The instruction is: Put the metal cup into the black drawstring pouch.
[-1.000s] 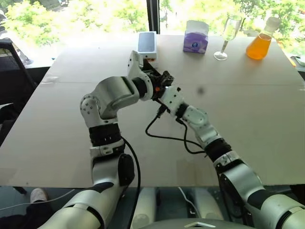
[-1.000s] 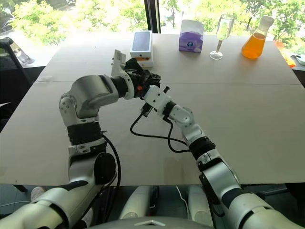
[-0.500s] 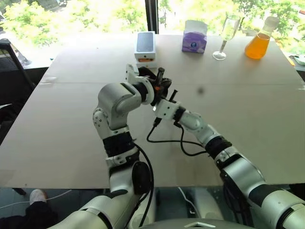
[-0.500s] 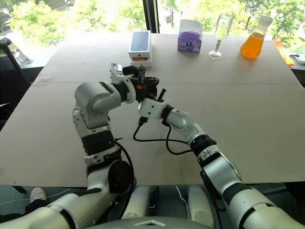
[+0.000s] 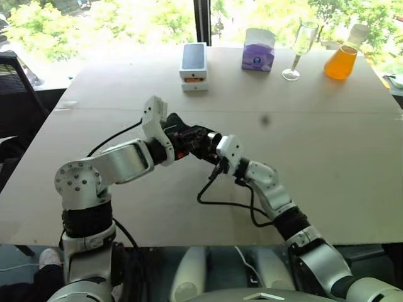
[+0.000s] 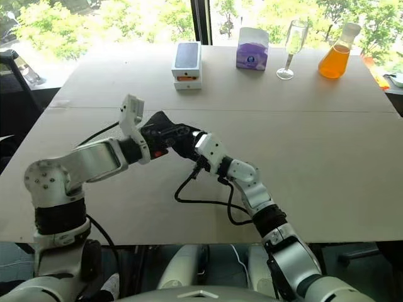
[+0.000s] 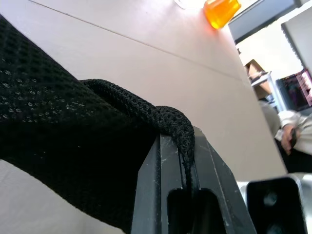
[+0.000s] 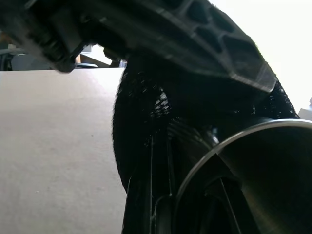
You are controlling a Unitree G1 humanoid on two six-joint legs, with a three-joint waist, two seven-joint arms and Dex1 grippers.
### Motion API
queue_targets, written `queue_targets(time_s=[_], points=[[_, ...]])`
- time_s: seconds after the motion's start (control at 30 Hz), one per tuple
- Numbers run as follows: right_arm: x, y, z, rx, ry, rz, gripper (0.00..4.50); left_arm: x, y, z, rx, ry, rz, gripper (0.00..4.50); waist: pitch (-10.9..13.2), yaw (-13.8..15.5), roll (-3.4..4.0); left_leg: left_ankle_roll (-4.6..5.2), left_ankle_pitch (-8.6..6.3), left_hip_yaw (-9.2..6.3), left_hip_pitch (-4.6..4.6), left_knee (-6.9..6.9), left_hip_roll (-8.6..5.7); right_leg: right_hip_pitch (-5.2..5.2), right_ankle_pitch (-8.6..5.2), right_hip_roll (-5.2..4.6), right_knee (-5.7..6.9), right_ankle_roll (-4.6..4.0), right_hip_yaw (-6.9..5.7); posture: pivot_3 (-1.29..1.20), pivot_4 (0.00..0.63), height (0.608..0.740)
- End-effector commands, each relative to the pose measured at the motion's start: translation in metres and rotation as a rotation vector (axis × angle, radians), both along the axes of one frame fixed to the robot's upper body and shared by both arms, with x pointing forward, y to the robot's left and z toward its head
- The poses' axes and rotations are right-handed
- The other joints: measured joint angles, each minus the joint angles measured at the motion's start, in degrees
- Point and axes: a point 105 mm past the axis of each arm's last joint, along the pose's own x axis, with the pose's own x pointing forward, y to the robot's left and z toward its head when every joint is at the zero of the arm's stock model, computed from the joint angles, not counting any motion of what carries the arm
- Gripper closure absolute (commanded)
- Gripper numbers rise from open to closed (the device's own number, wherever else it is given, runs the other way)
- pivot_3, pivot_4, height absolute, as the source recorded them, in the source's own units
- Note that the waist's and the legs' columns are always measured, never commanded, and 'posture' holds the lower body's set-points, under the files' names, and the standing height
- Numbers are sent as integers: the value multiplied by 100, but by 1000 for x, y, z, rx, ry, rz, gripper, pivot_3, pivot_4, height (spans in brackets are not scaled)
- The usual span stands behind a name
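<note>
Left tool (image 7: 187, 161) pinches the black drawstring pouch (image 7: 63, 146); right tool (image 5: 211, 141) clamps the metal cup (image 8: 253, 180) at its mouth, 3 o'clock side. Next: push in.

Held above the table (image 5: 352, 163) there is one pouch (image 5: 189, 139) and one cup (image 8: 253, 180), both near its middle. Toward the table's far edge stand one glass (image 5: 302, 49), one flask (image 5: 343, 58) of orange liquid, one purple tissue box (image 5: 258, 50), and one phone box (image 5: 194, 61) with one smaller box (image 5: 195, 86) under it. Two grippers meet at the pouch: the left (image 5: 196, 139) and the right (image 5: 208, 143). One person's hand (image 7: 292, 139) is beyond the table's edge.
</note>
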Motion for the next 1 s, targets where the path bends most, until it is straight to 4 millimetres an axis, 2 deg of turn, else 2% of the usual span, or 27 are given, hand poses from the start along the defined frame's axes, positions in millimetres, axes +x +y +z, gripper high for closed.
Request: queue_targets(time_s=[0.03,0.2,0.43,0.7,0.83,1.0], points=[[-2,4,23,69,-8,25,4427,-9,-6,8,9,-97,-100,4500,0,-1,0,0,0,-1,0,0,2,-1,0,0,0,0,0,0,150,740],[-2,13,32,116,30,53,4427,-4,-4,5,-66,-68,-93,4500,0,-4,0,0,0,-2,-1,-3,6,-2,0,-3,-2,0,2,0,150,740],[-6,29,35,174,84,81,4427,-10,-21,3,-168,-2,-123,4500,0,-2,-1,2,-1,-3,-4,-2,6,-4,0,-13,-2,0,2,0,150,740],[-10,37,55,341,258,188,4427,-25,-36,22,-407,12,-147,4500,0,0,-1,3,-2,-8,-9,-2,5,-7,0,-34,-1,0,2,0,150,740],[-18,38,55,288,223,235,4427,-25,-29,21,-482,50,-105,4500,0,-8,-1,3,-2,-7,-8,-6,7,-10,0,-34,-2,-1,2,0,150,740],[-21,44,48,216,176,240,4427,-28,-43,29,-541,53,-157,4500,0,13,-1,4,-2,-5,-8,-6,3,-9,0,-20,-2,-1,-1,0,150,740]])
